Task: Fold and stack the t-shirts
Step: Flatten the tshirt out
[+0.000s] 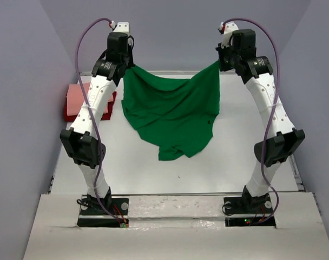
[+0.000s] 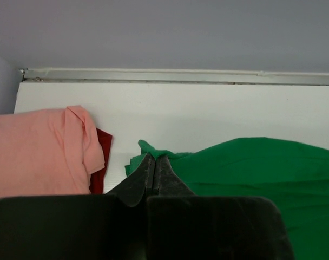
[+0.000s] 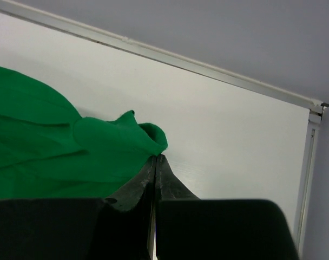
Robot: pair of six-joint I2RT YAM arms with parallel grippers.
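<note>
A bright green t-shirt (image 1: pixel 170 111) hangs stretched between both arms above the table, its lower part draping onto the white surface. My left gripper (image 2: pixel 155 157) is shut on the shirt's left top corner (image 2: pixel 148 147). My right gripper (image 3: pixel 156 157) is shut on the right top corner (image 3: pixel 148 135). In the top view the left gripper (image 1: pixel 127 65) and right gripper (image 1: pixel 223 60) are raised at the far side. A salmon pink t-shirt (image 2: pixel 37 149) lies folded at the left, on top of a dark red t-shirt (image 2: pixel 101 162) whose edge shows beside it.
The pink and red stack (image 1: pixel 78 100) sits at the table's left edge, partly behind the left arm. The table's raised back rim (image 2: pixel 181 76) runs along the far side, with grey walls on three sides.
</note>
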